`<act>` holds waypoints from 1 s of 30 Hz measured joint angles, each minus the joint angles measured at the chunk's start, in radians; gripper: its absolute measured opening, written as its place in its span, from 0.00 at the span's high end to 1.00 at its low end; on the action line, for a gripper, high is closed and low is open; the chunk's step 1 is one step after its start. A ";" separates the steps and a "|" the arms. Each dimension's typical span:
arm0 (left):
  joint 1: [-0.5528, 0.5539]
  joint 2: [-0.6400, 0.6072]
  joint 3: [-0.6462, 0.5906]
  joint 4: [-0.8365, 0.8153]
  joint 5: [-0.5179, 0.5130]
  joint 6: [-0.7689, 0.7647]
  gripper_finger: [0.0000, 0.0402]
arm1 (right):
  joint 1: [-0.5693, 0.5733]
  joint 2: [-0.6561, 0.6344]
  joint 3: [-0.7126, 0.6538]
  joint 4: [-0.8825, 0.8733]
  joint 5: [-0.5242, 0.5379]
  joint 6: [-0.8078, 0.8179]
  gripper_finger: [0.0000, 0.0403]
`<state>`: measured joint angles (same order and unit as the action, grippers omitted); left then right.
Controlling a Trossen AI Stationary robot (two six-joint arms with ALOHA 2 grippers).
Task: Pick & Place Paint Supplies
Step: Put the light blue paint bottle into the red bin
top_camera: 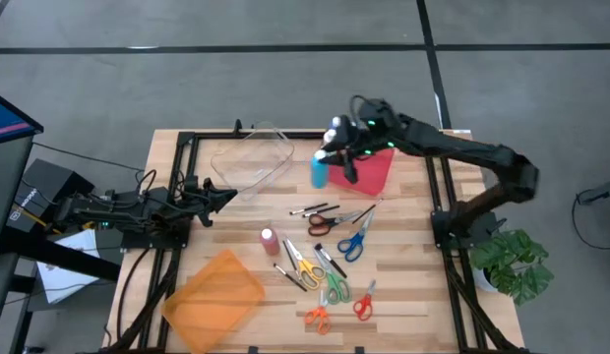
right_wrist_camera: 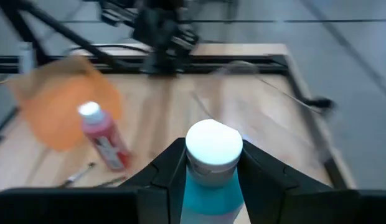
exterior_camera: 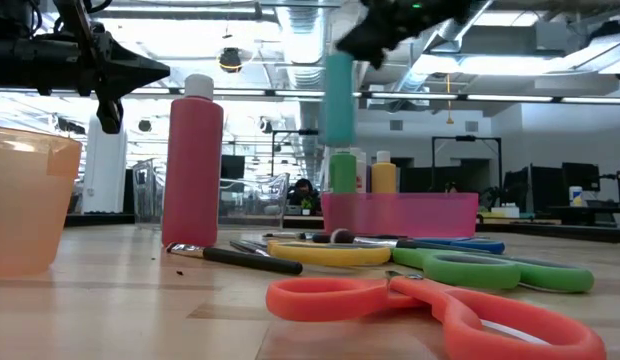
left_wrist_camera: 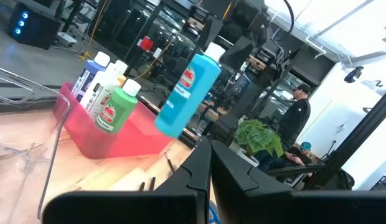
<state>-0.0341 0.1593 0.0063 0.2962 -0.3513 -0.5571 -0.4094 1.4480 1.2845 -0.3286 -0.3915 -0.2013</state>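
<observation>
My right gripper is shut on a blue paint bottle with a white cap. It holds the bottle in the air just left of a pink bin. In the bin stand green, white and dark blue bottles, and a yellow one. A pink bottle stands upright on its base mid-table. My left gripper waits shut at the table's left, holding nothing. My right gripper pinches the blue bottle between its two fingers, at the white cap. The fingers slant down from the table's right. The bottle hangs below them, slightly tilted, clear of the table and the bin.
A clear plastic tub sits at the far middle and an orange tub at the near left. Several scissors and brushes lie scattered over the table's middle and near side. A potted plant stands off the right edge.
</observation>
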 joint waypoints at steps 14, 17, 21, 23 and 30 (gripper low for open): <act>0.000 0.000 0.000 0.000 0.000 0.000 0.99 | -0.180 -0.248 -0.462 0.313 0.283 0.116 0.71; 0.000 0.000 0.000 0.000 0.000 0.000 0.99 | -0.199 -0.226 -0.494 0.366 0.296 0.116 0.71; 0.000 0.000 0.000 0.000 0.000 0.000 0.99 | -0.207 -0.184 -0.520 0.422 0.298 0.124 0.71; 0.000 0.000 0.000 0.000 0.000 -0.001 0.99 | -0.207 -0.169 -0.521 0.430 0.296 0.123 0.71; 0.000 0.000 0.000 0.001 0.000 -0.001 0.99 | -0.210 -0.105 -0.521 0.454 0.341 0.075 0.71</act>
<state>-0.0340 0.1593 0.0063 0.2970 -0.3511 -0.5579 -0.6199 1.3434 0.7635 0.1251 -0.0502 -0.1263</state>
